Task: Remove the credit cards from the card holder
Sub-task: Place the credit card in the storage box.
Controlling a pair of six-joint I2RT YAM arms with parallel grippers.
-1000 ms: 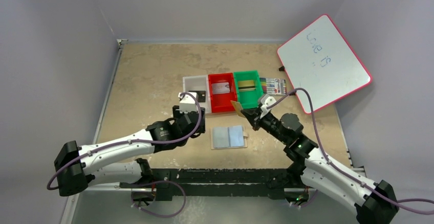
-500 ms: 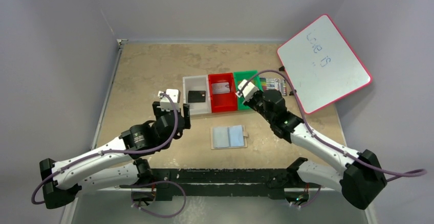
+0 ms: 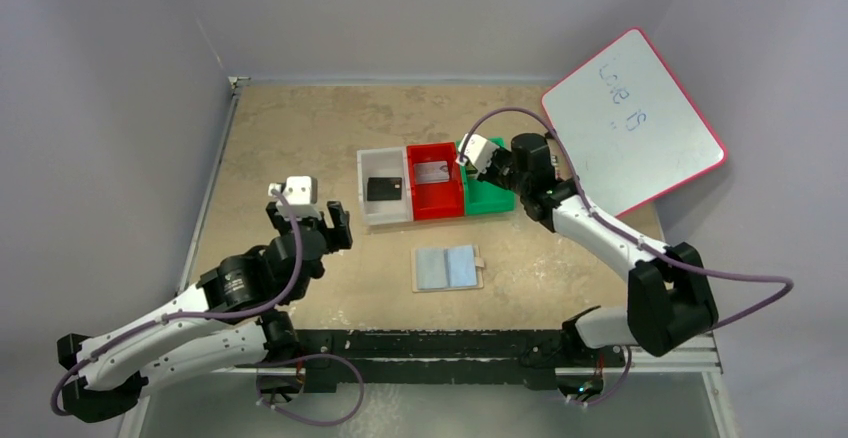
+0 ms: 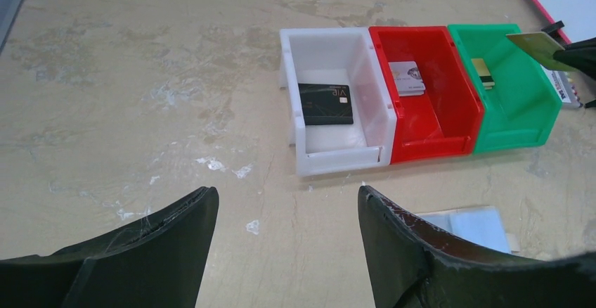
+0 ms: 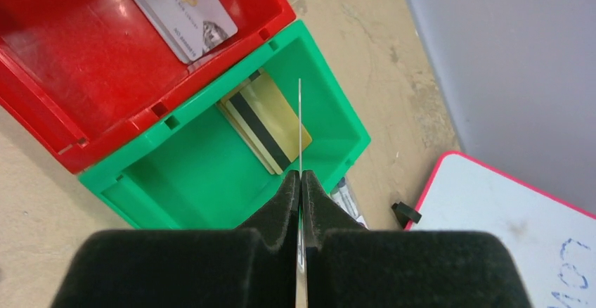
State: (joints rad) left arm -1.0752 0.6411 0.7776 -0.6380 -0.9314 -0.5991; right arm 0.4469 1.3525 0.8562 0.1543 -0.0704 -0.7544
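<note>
The right hand (image 5: 301,181) is pinched fully shut on a thin gold card (image 5: 300,122), which the wrist view shows edge-on. It holds the card in the air above the green bin (image 5: 176,174). A striped gold card (image 5: 261,129) already lies flat on that bin's floor.

The red bin (image 5: 84,62) sits touching the green one and holds a silver card (image 5: 184,9). The white bin (image 4: 337,159) stands against the red bin's other side, so the three form a row, and a black card (image 4: 325,103) lies in it.

The left hand (image 4: 287,216) has its fingers spread wide and grips nothing. It hangs over bare table (image 3: 290,128), to the left of the white bin and nearer the arm bases.

The card holder (image 3: 447,268) lies unfolded and flat on the table, on the near side of the bins. Its two light-blue pockets face up, and it is apart from both hands.
</note>
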